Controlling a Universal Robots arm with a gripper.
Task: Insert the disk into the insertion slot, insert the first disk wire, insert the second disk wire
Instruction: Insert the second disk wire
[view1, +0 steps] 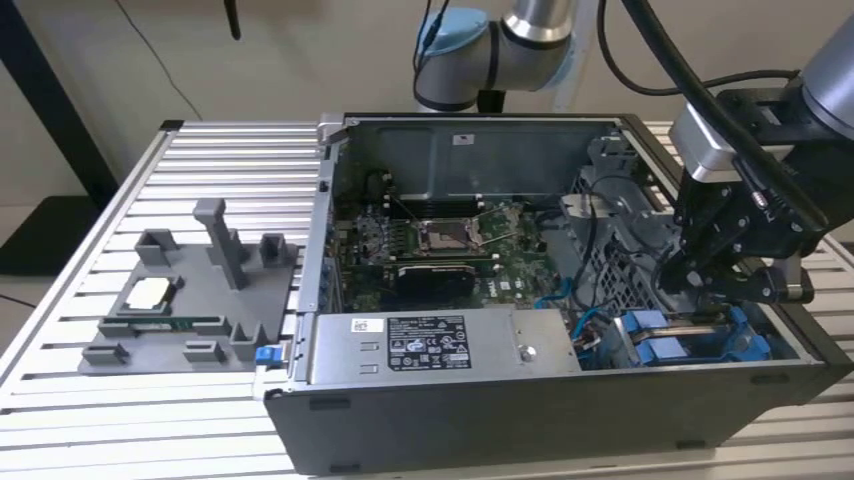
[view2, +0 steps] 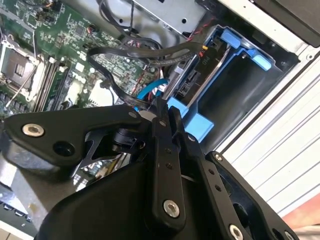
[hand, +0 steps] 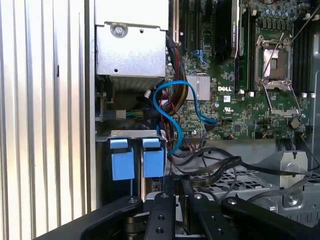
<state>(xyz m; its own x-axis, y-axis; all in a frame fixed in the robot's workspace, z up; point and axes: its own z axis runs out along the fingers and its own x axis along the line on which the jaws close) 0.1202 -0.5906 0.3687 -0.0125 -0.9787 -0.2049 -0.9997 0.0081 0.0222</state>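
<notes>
One gripper (view2: 162, 106), jaws clenched (on what, I could not tell), hung just beside the disk (view2: 192, 80), seated in the slot (hand: 135, 134); two blue carriers (hand: 122, 161) stood side by side; wires (view2: 140, 51) crowded the gap.

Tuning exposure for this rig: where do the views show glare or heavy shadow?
Exterior view: even light, with the drive cage dimmer than the rest. First wrist view: the power supply glares off its bare metal. Second wrist view: the table slats wash out, the tool looks dark.
</notes>
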